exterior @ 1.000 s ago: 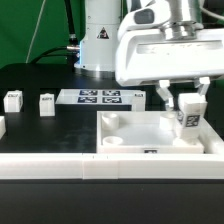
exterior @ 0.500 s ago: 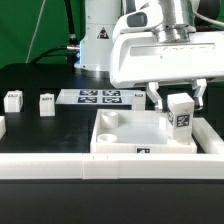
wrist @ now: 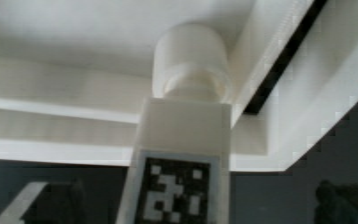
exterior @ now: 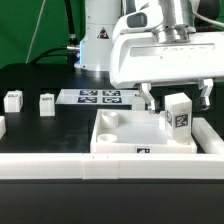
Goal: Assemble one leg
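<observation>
A white leg (exterior: 178, 112) with a marker tag stands slightly tilted at the near corner of the white square tabletop (exterior: 125, 140), on the exterior view's right. My gripper (exterior: 176, 100) hangs over it, open, with one finger (exterior: 148, 98) on each side and neither touching the leg. In the wrist view the leg (wrist: 181, 130) runs between the spread fingers (wrist: 34, 200), and its round end meets the corner of the tabletop (wrist: 69, 100). My gripper (wrist: 190, 205) holds nothing.
Two loose legs (exterior: 13, 98) (exterior: 46, 102) stand on the black table on the exterior view's left, and a third (exterior: 2, 125) shows at the edge. The marker board (exterior: 100, 97) lies behind the tabletop. A long white wall (exterior: 60, 165) runs along the front.
The fingers have spread apart and let go of the leg. The leg and the tabletop have shifted slightly toward the exterior view's left.
</observation>
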Controlling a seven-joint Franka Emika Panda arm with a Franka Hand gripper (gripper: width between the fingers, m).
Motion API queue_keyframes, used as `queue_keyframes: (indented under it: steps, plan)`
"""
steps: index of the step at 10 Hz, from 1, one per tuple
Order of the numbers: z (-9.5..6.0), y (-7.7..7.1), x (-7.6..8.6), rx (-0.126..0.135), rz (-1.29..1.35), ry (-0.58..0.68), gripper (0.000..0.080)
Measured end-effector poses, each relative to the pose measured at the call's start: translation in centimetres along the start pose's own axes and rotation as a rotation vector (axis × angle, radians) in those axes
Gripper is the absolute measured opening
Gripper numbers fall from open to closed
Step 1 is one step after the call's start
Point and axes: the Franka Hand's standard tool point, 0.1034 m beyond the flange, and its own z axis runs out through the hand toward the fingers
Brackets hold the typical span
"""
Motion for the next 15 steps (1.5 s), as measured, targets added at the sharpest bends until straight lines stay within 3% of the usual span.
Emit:
queue_keyframes:
  steps: [3,5,8,9,12,15]
  plan:
    - [-0.3,0.3,0.1,0.002,-0.007,-0.028,0.0648]
    - [-2.3,0.5,2.0,0.009,-0.011,-0.052,0.0648]
    - [-2.2,0.3,1.7,0.019,-0.012,-0.097,0.0648]
    - [-2.0,0.1,1.5,0.029,-0.011,-0.145,0.0648]
    - [-1.6,0.3,1.5,0.091,0.005,-0.473,0.0648]
    - [-1.4,0.2,1.6,0.132,0.014,-0.670,0.0648]
